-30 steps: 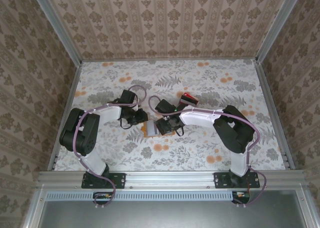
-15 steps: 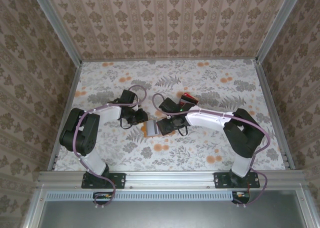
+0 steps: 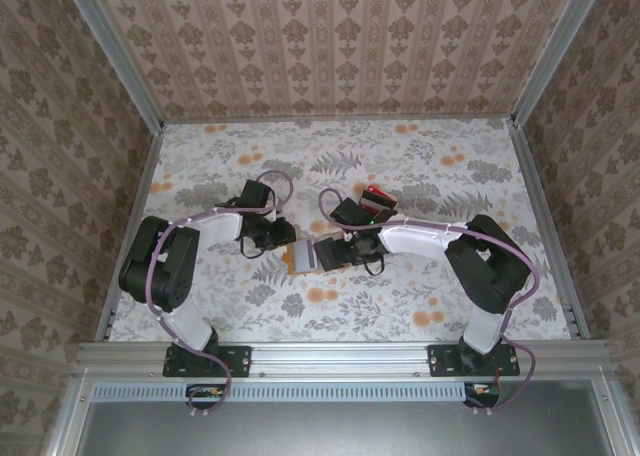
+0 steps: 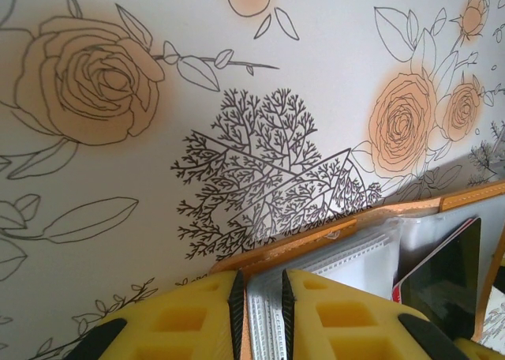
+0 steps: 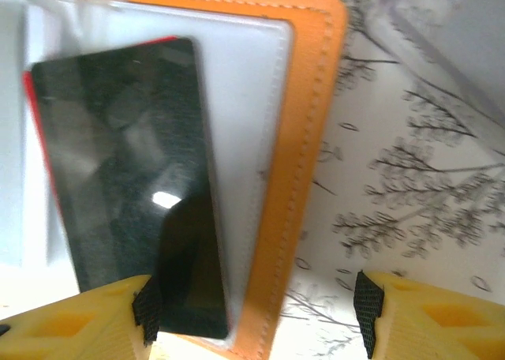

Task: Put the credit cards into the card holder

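Since a second ago the right gripper (image 5: pixel 254 316) has opened and drawn slightly right, its fingers now wide apart over the orange card holder (image 5: pixel 304 139), which lies open mid-table with a black card (image 5: pixel 134 178) in its clear sleeve (image 5: pixel 245 99), while the left gripper (image 4: pixel 260 297) clamps the holder's left edge, with a clear box of cards just behind and right of the holder.

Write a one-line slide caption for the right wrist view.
Wide-open jaws of the right gripper over a black card on a clear sleeve of the open orange card holder.
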Controlling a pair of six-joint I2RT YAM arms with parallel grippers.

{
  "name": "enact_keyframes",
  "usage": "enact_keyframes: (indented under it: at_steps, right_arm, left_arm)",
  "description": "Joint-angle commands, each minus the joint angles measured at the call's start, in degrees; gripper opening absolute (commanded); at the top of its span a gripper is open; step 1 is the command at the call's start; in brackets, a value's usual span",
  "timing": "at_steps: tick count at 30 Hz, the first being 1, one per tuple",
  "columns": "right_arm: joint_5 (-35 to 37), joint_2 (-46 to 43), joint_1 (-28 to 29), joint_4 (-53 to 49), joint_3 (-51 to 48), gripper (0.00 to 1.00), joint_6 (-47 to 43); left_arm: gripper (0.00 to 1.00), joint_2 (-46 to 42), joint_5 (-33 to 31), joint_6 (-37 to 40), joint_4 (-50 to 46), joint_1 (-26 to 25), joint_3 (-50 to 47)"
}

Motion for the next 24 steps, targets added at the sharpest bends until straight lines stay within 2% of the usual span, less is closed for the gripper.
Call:
enact_keyframes:
  at_steps: [1, 6, 13, 16, 24]
  right_arm:
    - [-4.56, 1.67, -0.18, 4.43, -0.65, 0.69, 2.04]
    - [-8.01, 3.09, -0.94, 8.31, -1.45, 0.66, 3.32]
    - [-7.49, 2.61, -2.36, 8.48, -3.49, 0.44, 2.78]
    - [-7.78, 2.32, -2.06, 8.89, -3.42, 0.31, 2.79]
    - [-5.99, 0.58, -3.04, 7.83, -4.58, 0.11, 2.20]
  left_arm:
    - [0.22, 4.11, -0.96, -0.61, -3.79, -1.41, -3.28]
    - [0.22, 3.98, -1.09, -0.77, -3.59, -1.35, -3.61]
    - [0.22, 4.17, -0.97, -0.91, -3.20, -1.43, -3.95]
    - [0.22, 4.44, -0.80, -0.85, -3.09, -1.45, -3.86]
    - [0.22, 3.92, -1.13, -0.69, -3.59, -1.47, -3.85]
